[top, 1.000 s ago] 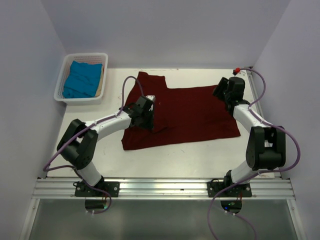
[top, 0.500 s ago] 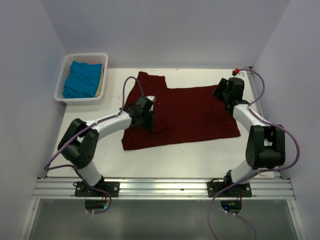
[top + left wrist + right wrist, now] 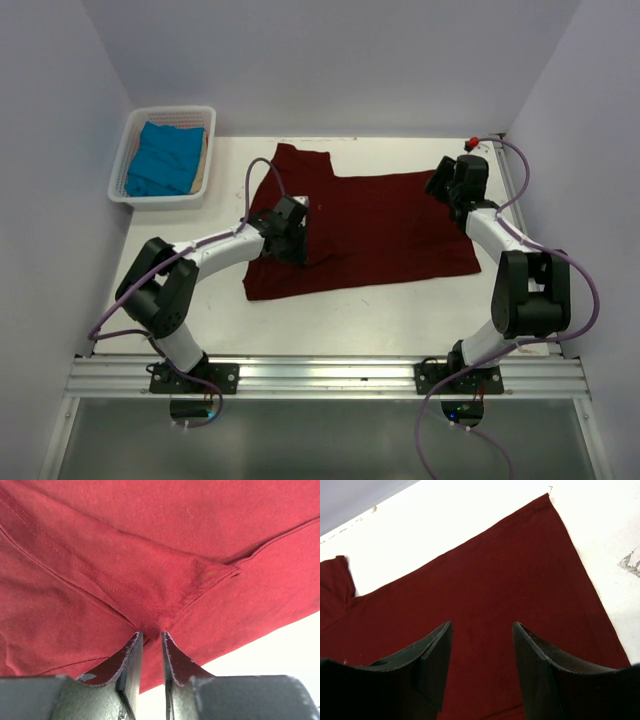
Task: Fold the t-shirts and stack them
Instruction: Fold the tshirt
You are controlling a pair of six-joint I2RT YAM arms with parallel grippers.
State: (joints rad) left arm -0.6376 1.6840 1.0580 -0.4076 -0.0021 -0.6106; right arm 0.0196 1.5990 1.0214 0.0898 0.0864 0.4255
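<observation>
The dark maroon t-shirt [image 3: 390, 225] lies spread flat across the middle of the table. My left gripper [image 3: 298, 243] is low on its left part, where a sleeve is folded inward. In the left wrist view the gripper [image 3: 151, 636] is nearly shut around a small ridge of maroon cloth [image 3: 150, 555] by the sleeve's seam. My right gripper [image 3: 441, 182] hovers open over the shirt's far right corner. In the right wrist view only flat maroon cloth [image 3: 485, 570] lies beyond its parted fingers [image 3: 482, 630]. The teal t-shirt [image 3: 165, 158] lies folded in the basket.
The white slatted basket [image 3: 160, 200] stands at the table's far left corner. A small red object [image 3: 473, 142] sits at the far right corner. Bare white table [image 3: 340, 315] shows in front of the shirt, and grey walls close the sides and back.
The left gripper has shifted very slightly on the folded sleeve. The right arm and the shirt's outline look the same.
</observation>
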